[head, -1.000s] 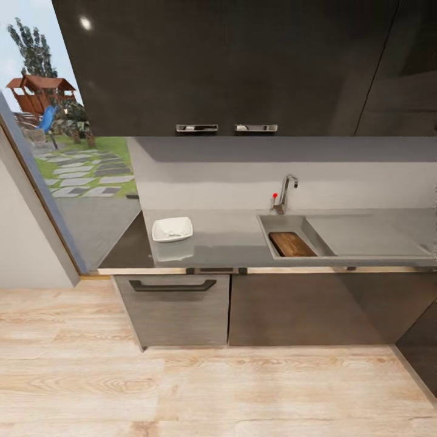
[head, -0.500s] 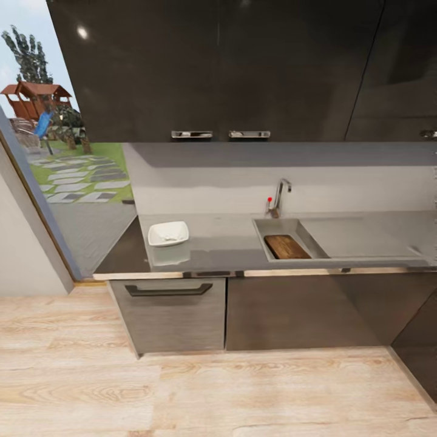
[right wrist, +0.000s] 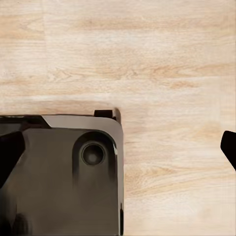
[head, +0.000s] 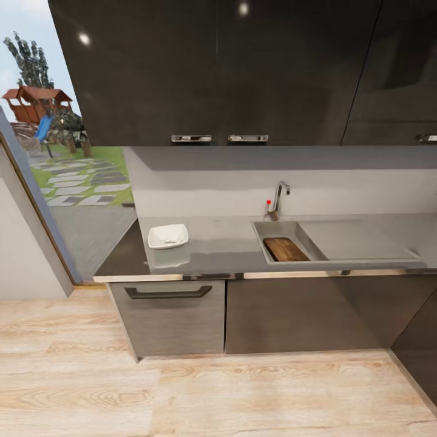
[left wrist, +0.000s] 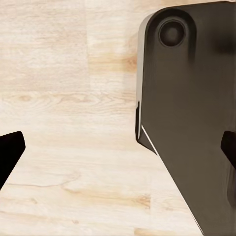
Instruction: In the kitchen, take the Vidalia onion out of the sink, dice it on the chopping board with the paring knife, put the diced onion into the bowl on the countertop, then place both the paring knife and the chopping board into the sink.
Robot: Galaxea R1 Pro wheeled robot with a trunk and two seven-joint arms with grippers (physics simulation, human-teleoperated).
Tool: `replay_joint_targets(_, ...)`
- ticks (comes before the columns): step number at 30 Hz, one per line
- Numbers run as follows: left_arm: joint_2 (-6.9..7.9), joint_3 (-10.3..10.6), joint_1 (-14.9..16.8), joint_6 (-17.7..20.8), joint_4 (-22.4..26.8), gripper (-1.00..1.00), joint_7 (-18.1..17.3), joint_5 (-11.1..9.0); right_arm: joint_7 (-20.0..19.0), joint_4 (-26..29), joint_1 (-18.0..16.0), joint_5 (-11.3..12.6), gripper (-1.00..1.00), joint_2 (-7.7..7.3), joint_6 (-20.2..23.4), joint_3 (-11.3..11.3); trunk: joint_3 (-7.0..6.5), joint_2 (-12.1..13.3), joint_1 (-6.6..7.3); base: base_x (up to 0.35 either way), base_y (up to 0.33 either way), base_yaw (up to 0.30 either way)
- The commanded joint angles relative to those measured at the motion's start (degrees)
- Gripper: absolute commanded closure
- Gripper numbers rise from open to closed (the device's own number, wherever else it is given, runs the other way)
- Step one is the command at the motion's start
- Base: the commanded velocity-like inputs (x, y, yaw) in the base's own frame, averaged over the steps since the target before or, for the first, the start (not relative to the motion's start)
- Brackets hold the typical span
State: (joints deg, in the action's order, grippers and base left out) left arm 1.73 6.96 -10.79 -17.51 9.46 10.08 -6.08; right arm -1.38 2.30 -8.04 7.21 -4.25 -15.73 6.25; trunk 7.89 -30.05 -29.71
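Nothing on the counter has shifted since a second ago; only the head camera has drifted. From the head, the chopping board (head: pixel 286 249) lies in the sink (head: pixel 274 227), the bowl (head: pixel 168 236) well apart on the countertop (head: pixel 224 243). Left wrist: left gripper (left wrist: pixel 118 147) fingers spread over wooden floor (left wrist: pixel 64 98). Right wrist: right gripper (right wrist: pixel 118 147) likewise apart.

The head camera has pulled back and shifted — the countertop (head: pixel 230 246) and sink (head: pixel 285 240) look slightly smaller.

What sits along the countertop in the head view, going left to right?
Bowl → sink basin holding the chopping board → drainboard wing. The tap stands behind the basin on the countertop.
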Motion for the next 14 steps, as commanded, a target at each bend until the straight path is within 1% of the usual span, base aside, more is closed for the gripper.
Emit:
replay_joint_targets(1,0.03,0.51,-0.03,-0.07,0.12,-1.00,0.21,-0.60,-0.16,0.06,-0.04,0.64,-1.00,0.72,-0.26,0.40,0.09,-0.09,-0.02,0.000,0.000,0.000)
replay_joint_targets(2,0.03,0.51,-0.02,-0.07,0.12,-1.00,0.21,-0.60,-0.18,0.14,-0.04,0.58,-1.00,2.14,-0.31,0.39,0.09,-0.09,-0.02,0.000,0.000,0.000)
replay_joint_targets(4,0.03,0.51,-0.02,-0.07,0.12,-1.00,0.21,-0.60,-0.19,0.15,-0.04,0.59,-1.00,3.07,-0.33,0.41,0.08,-0.09,-0.02,0.000,0.000,0.000)
replay_joint_targets(6,0.03,0.51,-0.02,-0.07,0.12,-1.00,0.21,-0.60,-0.20,0.16,-0.04,0.64,-1.00,3.69,-0.33,0.46,0.08,-0.09,-0.02,0.000,0.000,0.000)
replay_joint_targets(9,0.03,0.51,-0.03,-0.07,0.12,-1.00,0.21,-0.60,-0.20,0.16,-0.04,0.60,-1.00,3.95,-0.35,0.44,0.08,-0.09,-0.02,0.000,0.000,0.000)
replay_joint_targets(14,0.03,0.51,-0.06,-0.07,0.12,-1.00,0.21,-0.60,-0.20,0.16,-0.04,0.52,-1.00,3.77,-0.35,0.35,0.08,-0.09,-0.02,0.000,0.000,0.000)
